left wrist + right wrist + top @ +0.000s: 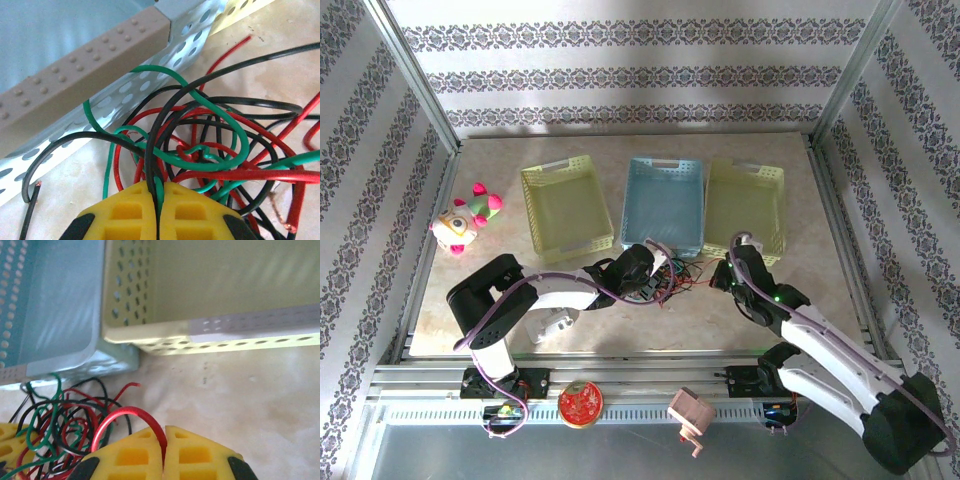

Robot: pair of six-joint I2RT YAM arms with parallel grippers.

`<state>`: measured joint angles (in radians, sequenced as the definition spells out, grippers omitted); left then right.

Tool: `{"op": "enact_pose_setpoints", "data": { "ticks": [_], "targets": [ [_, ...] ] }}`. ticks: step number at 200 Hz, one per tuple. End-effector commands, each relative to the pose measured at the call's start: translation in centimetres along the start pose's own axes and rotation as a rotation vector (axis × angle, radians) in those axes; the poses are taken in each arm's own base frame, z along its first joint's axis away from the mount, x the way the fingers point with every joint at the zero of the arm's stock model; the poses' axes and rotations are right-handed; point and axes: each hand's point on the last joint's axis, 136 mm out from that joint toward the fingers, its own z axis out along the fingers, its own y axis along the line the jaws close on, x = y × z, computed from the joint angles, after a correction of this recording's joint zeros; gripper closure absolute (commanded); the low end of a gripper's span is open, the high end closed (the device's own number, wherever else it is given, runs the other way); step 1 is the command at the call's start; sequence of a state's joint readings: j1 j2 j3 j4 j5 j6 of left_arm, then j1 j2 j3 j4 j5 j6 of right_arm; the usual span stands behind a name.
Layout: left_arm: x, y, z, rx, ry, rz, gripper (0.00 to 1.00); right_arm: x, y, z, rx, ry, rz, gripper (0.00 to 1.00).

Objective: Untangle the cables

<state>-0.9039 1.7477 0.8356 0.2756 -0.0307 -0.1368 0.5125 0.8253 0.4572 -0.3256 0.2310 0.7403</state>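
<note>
- The left fingers are seen pressed together, with a black and a green strand of the cables pinched in the seam between them.
- The right fingers are likewise closed, clamped on the end of a red cable that arches up out of the knot in a loop.
- Between the two grips, the cables are found in one bunch on the tabletop, just in front of the blue basket and touching or nearly touching its perforated front wall.
- The work is judged to be at an early stage: strands have been gripped on both sides, but no cable has been drawn clear and all three baskets appear empty.
- Every strand is left to be separated; the red one in the right grip seems the nearest to coming free.
- The cables are thin, glossy and springy-looking, in red, green and black, crossed over and through one another in many loops; bare copper shows at a few cut ends.
</note>
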Motion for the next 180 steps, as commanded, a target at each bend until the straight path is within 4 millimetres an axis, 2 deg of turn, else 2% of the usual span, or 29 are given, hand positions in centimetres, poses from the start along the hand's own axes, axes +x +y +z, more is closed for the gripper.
{"op": "enact_pose_setpoints", "data": {
  "ticks": [1, 64, 153, 180],
  "targets": [
    [4.1, 0.3, 0.3, -0.029, 0.142, 0.043, 1.0, -2.5, -2.6, -1.5, 0.124, -0.139, 0.079, 1.0],
    [4.6, 0.4, 0.4, -0.03, 0.158, 0.052, 1.0, -9.0, -4.4, -8.4, 0.213, -0.418, 0.142, 1.0],
    [5.1, 0.6, 0.5, -0.04, 0.175, 0.061, 1.0, -17.7, -3.9, -17.3, 0.238, -0.749, 0.137, 1.0],
    [5.4, 0.7, 0.5, -0.048, 0.183, 0.063, 1.0, -20.9, -3.1, -19.1, 0.206, -0.829, 0.124, 1.0]
  ]
}}
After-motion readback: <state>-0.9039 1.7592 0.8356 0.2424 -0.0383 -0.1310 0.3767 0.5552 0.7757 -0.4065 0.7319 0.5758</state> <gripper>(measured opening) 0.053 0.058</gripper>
